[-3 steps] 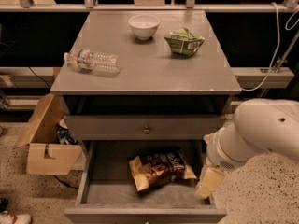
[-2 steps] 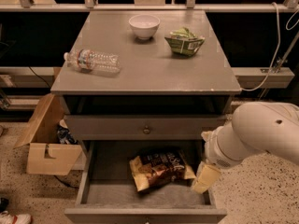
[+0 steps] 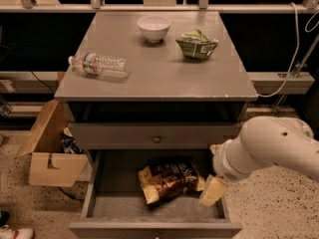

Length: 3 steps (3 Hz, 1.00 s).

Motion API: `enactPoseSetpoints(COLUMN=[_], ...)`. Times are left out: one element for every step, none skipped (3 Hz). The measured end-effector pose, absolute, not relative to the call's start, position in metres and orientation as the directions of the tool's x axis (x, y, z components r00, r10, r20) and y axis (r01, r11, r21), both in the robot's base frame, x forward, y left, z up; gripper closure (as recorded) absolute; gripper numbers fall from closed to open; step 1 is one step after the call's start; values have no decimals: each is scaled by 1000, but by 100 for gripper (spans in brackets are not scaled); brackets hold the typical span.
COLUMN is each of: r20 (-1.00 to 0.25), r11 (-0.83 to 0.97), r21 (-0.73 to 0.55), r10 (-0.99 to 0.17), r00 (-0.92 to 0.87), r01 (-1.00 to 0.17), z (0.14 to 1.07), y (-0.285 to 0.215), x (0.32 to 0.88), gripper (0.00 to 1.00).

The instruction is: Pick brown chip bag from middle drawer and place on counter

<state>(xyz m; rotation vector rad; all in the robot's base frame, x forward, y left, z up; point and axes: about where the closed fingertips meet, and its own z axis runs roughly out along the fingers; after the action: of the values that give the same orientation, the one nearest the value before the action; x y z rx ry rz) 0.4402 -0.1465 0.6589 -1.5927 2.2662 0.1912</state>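
Reaching into the open middle drawer [image 3: 118,205], the gripper [image 3: 213,191] hangs low at the brown chip bag's [image 3: 169,181] 4 o'clock, just beside the bag's yellow-tan end; actual contact cannot be made out. The gripper is released, not clenched. The bag itself lies flat on the drawer floor, printed face up, a little toward 3 o'clock of the floor's middle, and it is not lifted.

The step in hand looks like the approach to the grasp, so the task is at an early stage: nothing has been picked up and nothing new sits on the counter [image 3: 164,81]. The next move probably calls for settling over the bag and closing on a crinkled edge. After that, the lift must clear the drawer's side wall and the drawer front above.

For the placing, bare counter shows toward 6 o'clock. The white bowl [image 3: 153,28] sits at 12 o'clock, the green bag [image 3: 197,45] at 2 o'clock and the lying water bottle [image 3: 98,65] at 9 o'clock.

Compared with a second ago, the gripper has crept toward 9 o'clock, closer to the bag, and the white arm [image 3: 269,151] has shifted with it. The bag and the counter items have not moved.
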Motion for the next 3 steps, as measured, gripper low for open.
enactPoseSetpoints(r20=[-395, -424, -478], r11=[389, 424, 458], r21=[-60, -58, -78], r10=[-855, -830, -797], r00=[-336, -363, -369], r01=[-919, -904, -886], z=[604, 557, 509], y=[-141, -135, -126], x=[452, 464, 485], gripper=[0, 0, 0])
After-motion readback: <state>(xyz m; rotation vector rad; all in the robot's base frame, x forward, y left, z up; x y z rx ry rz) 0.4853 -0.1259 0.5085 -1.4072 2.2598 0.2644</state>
